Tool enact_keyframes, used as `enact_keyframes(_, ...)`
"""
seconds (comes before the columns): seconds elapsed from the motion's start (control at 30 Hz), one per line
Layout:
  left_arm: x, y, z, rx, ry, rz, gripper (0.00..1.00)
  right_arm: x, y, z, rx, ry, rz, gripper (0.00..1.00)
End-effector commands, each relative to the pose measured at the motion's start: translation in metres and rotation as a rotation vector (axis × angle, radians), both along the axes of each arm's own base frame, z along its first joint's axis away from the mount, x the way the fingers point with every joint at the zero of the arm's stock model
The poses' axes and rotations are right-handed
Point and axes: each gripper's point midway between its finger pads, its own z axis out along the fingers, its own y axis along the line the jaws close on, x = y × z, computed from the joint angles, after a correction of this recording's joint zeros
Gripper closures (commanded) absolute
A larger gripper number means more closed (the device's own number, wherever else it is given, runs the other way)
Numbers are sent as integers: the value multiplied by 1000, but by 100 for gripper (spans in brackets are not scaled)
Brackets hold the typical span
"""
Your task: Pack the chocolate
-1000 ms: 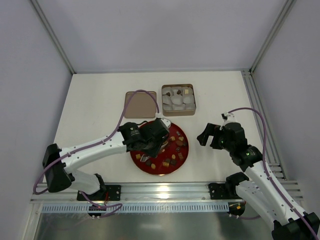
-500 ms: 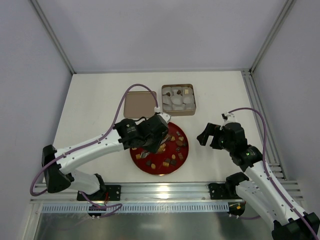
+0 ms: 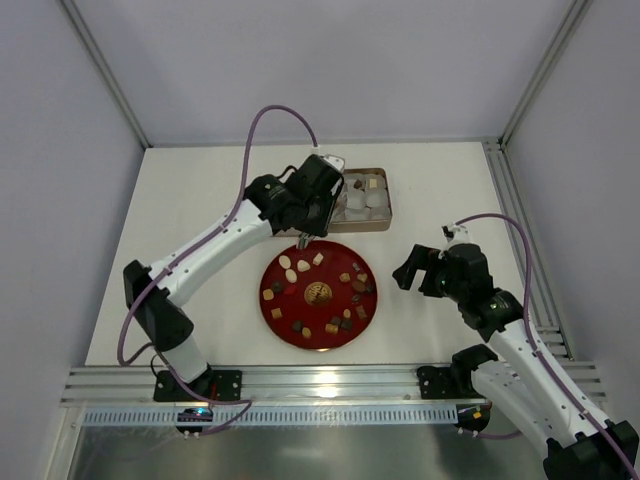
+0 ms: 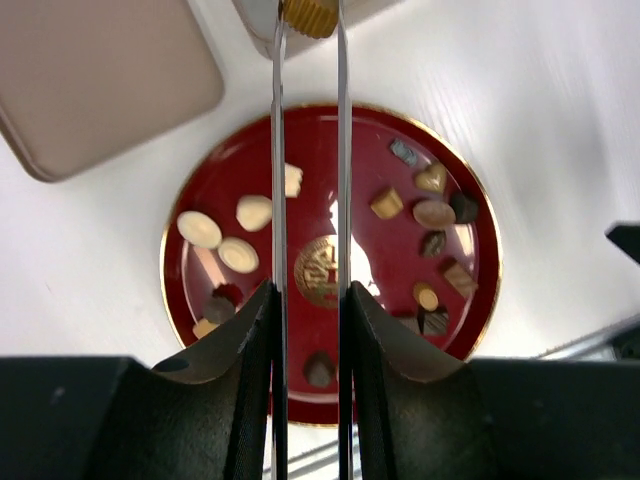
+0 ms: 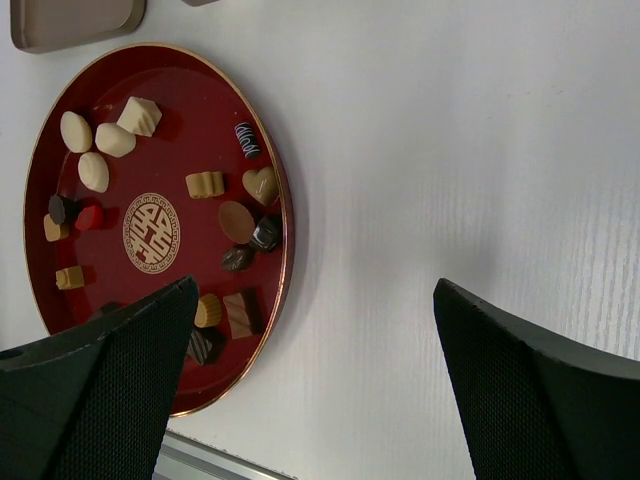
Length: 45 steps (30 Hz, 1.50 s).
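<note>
Most of the chocolates [image 3: 362, 285] lie loose on a round red plate [image 3: 296, 298] at the middle of the white desk [image 3: 200, 220]. From above, 4 cream-white pieces [image 5: 93, 170] sit together at the plate's 10 to 11 o'clock. The dark brown and caramel-tan ones, a heart shape [image 5: 262, 185] among them, spread from 2 round to 9 o'clock, around a gold emblem at the centre. At the plate's 12 to 1 o'clock stands a square tin [image 3: 388, 215] holding crinkled white paper cups [image 3: 352, 205], with a tan piece [image 3: 375, 183] and a dark piece [image 3: 357, 185] along its far side. The left arm reaches across toward the tin. The left pincer [image 3: 303, 238] hangs just off the tin's 7 o'clock corner, above the plate's 12 o'clock rim. In the left wrist view its 2 thin fingers [image 4: 277, 150] run close and parallel, pinching a round caramel-tan chocolate [image 4: 308, 12] at their tips. That piece shows against the tin's near corner, but I cannot tell whether it is over the tin or just short of it. A flat tan lid [image 4: 100, 80] lies on the desk at the tin's 9 o'clock, apart from the plate. The right pincer [image 3: 412, 270] hovers at the plate's 3 o'clock, off the plate and over bare desk. Its 2 dark fingers [image 5: 110, 380] are spread wide with nothing between them, and the right wrist view shows the plate to 1 side of the gap.
</note>
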Motion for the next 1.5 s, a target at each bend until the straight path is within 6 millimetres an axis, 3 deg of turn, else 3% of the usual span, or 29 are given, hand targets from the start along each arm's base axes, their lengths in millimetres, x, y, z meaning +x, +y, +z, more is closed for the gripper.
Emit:
enact_keyframes(0.0,38,-2,15,-10,-70,-1,73,8,4,13,19,-45,5,0)
enact_keyframes(0.13,74,-7,7,18,-77,16,74,10,4,16,12,-50,5,0)
enact_keyframes(0.4,119,-13,-17,53,-68,19,74,11,5,17,14,-53,12,0)
enact_keyframes(0.83,122,-11,-51,124,-6,10,75,11,4,12,6,-43,11,0)
enact_keyframes(1.47,115,-3,-60,166,25,5,65,9,4,14,8,-40,9,0)
